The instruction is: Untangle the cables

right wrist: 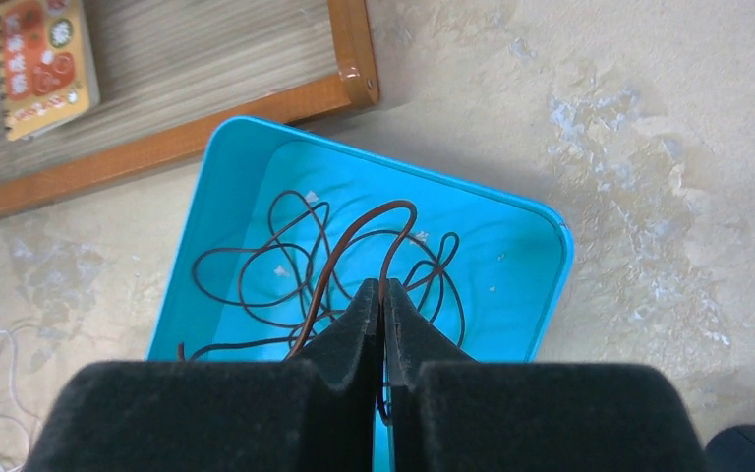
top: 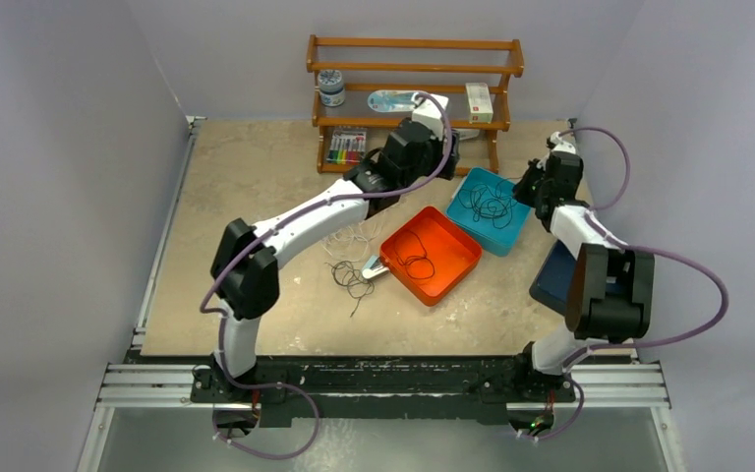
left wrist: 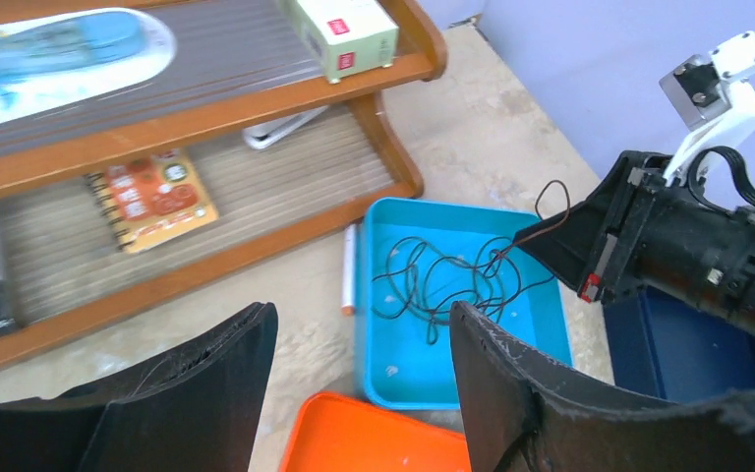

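A thin dark cable (top: pixel 487 204) lies looped in the blue tray (top: pixel 460 221). My right gripper (top: pixel 531 192) hangs over that tray's right side, shut on a strand of this cable (right wrist: pixel 329 265), which rises in an arch from the fingertips (right wrist: pixel 381 287). My left gripper (left wrist: pixel 362 324) is open and empty, held high between the shelf and the blue tray (left wrist: pixel 374 295). It sees the cable (left wrist: pixel 433 280) and the right gripper (left wrist: pixel 526 236). Another black cable (top: pixel 415 254) lies in the orange tray (top: pixel 457 270). A tangle of white and black cables (top: pixel 352 265) lies on the table left of it.
A wooden shelf (top: pixel 413 69) with boxes, a jar and a marker set (top: pixel 346 147) stands at the back. A white marker (left wrist: pixel 349 265) lies by the blue tray's left wall. A dark blue tray (top: pixel 555 275) sits at the right edge, under the right arm.
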`<act>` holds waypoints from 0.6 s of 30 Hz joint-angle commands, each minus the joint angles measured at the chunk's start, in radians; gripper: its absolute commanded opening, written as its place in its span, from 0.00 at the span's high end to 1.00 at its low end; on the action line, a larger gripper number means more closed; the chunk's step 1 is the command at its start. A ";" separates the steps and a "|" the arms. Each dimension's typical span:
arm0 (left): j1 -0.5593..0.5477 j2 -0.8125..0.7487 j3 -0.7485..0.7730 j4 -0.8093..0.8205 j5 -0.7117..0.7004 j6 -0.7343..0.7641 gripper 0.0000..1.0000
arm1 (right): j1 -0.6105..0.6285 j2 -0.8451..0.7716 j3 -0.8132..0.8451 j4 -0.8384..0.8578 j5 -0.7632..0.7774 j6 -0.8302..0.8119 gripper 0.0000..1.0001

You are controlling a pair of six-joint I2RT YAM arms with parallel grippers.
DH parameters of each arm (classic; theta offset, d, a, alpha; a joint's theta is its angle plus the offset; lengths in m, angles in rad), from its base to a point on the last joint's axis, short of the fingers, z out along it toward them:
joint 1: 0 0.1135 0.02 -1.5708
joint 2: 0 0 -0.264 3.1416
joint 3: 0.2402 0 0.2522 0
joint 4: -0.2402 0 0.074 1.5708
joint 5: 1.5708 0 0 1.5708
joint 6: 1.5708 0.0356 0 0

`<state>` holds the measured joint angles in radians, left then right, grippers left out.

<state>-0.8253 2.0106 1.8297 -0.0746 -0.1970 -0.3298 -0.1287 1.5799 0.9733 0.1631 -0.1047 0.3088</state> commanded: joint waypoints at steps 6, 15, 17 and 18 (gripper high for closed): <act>0.013 -0.302 -0.304 -0.046 -0.210 0.047 0.36 | 0.073 0.192 0.162 -0.076 0.038 -0.073 0.94; 0.058 -0.510 -0.545 -0.089 -0.247 0.001 0.36 | 0.158 0.232 0.152 -0.123 0.113 -0.086 0.88; 0.062 -0.526 -0.565 -0.104 -0.259 0.005 0.36 | 0.161 0.218 0.138 -0.126 0.122 -0.085 0.80; 0.065 -0.530 -0.571 -0.109 -0.262 0.007 0.36 | 0.162 0.206 0.131 -0.129 0.131 -0.086 0.78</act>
<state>-0.7712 1.5322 1.2873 -0.1783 -0.4187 -0.3149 0.0338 1.8393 1.1164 0.0422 -0.0265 0.2394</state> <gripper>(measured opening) 0.643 0.176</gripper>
